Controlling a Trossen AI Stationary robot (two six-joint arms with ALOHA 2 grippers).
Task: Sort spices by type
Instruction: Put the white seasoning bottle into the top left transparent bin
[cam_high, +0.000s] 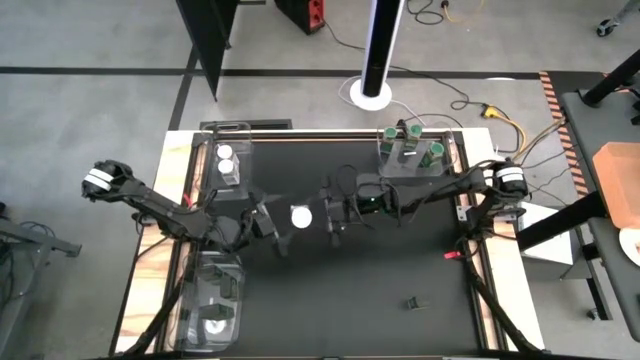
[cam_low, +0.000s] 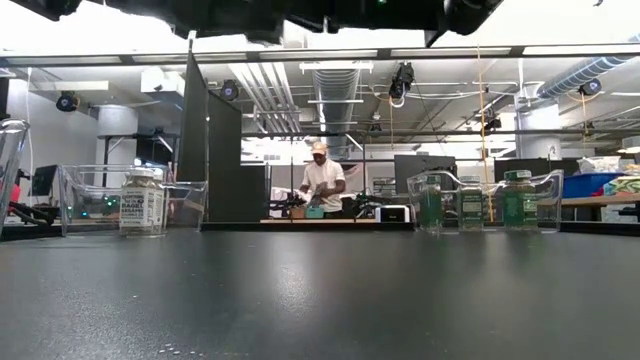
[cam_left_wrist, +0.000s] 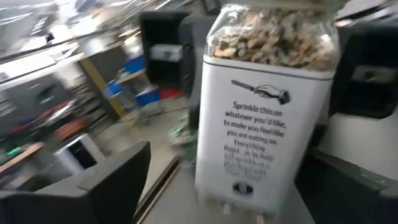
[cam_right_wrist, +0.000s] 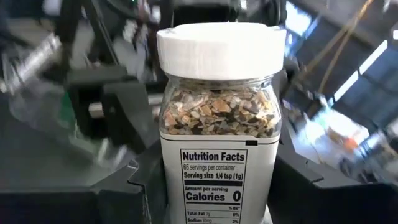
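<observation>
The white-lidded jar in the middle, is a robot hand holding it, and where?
Yes: the right gripper holds the white-lidded glass spice jar by the sides of its lower body. The left gripper is open beside it.

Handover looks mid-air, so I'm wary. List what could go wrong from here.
1. The white-lidded jar is up in the air; the left hand stands open, so only the right hand holds it, and a weak grip could drop it.
2. The hands are close together; parting could knock the jar.
</observation>
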